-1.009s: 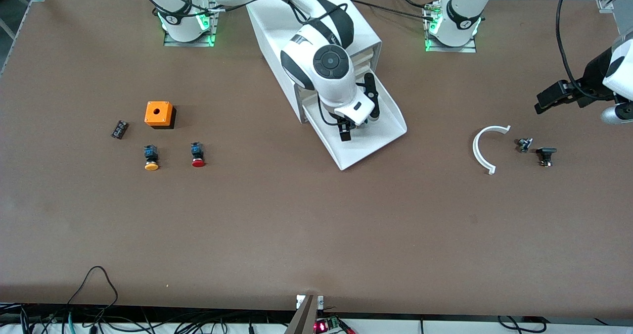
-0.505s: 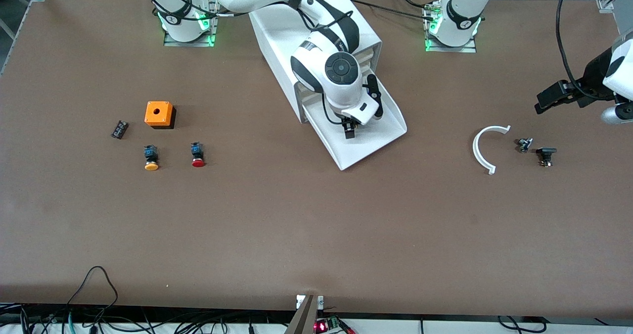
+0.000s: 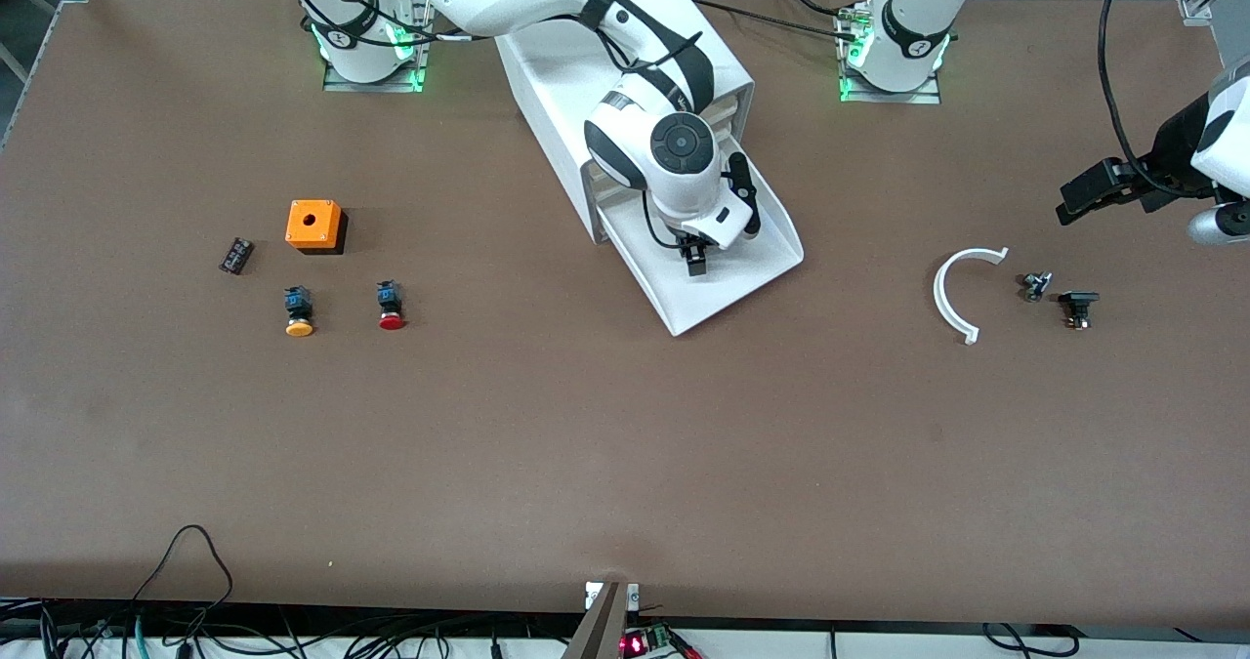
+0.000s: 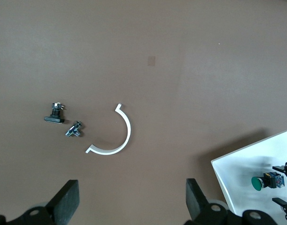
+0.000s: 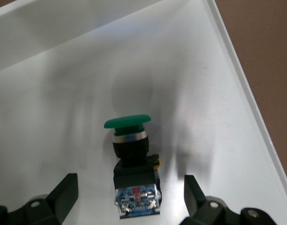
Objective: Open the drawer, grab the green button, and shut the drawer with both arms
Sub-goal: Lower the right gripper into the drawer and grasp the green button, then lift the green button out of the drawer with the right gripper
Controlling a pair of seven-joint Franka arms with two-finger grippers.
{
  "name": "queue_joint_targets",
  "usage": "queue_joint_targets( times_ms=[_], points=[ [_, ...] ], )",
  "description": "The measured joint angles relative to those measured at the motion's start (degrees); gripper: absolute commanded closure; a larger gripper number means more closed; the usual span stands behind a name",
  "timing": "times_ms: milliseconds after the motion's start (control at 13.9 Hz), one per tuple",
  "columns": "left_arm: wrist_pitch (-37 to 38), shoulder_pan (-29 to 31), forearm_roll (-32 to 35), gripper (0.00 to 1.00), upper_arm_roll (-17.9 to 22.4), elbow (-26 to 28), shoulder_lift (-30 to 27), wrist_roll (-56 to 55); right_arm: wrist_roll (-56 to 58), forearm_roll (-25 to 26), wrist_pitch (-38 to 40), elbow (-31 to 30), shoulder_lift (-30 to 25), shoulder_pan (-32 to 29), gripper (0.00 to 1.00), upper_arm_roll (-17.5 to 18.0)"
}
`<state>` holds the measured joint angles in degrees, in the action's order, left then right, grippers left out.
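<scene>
Fingers (image 5: pixel 64 194) of the right gripper (image 3: pixel 695 261) are standing spread apart, released, with the button (image 5: pixel 132 165) lying between them and touching neither one. This gripper is hanging over the drawer (image 3: pixel 757 259), which is pulled out of the bottom of the white cabinet (image 3: pixel 576 83). The button is lying on its side on the drawer's white floor, its green cap at 12 o'clock in the right wrist view and its black-and-blue body at 6 o'clock. In the left wrist view the same button (image 4: pixel 265 181) is showing inside the drawer's corner.

At about 9 o'clock from the drawer in the front view, toward the right arm's end of the table, the red-capped button (image 3: pixel 391 306), the orange-capped button (image 3: pixel 298 311), an orange box (image 3: pixel 314 226) and a small black part (image 3: pixel 235 255) are lying. At 3 o'clock from the drawer a white curved piece (image 3: pixel 952 293) is lying, and just beside it a small metal part (image 3: pixel 1035 285) and a black part (image 3: pixel 1078 308).

The left gripper (image 3: pixel 1084 195) is waiting with fingers parted, holding nothing, over the table (image 3: pixel 625 444) at the left arm's end, at about 12 o'clock from the black part.
</scene>
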<state>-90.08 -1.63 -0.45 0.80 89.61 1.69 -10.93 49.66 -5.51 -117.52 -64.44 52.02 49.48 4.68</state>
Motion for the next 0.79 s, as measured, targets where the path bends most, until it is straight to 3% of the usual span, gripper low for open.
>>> queue_joint_targets(
  times_ms=[288, 793],
  points=[
    [-1.9, 0.0, 0.0, 0.00, -0.1, 0.0, 0.0, 2.9, 0.0, 0.8, -1.8, 0.1, 0.6, 0.2, 0.29, 0.0],
    [-2.2, 0.1, -0.3, 0.00, -0.1, 0.0, 0.3, 4.7, 0.0, 3.0, -2.0, 0.2, 0.7, 0.3, 0.59, 0.0]
  ],
)
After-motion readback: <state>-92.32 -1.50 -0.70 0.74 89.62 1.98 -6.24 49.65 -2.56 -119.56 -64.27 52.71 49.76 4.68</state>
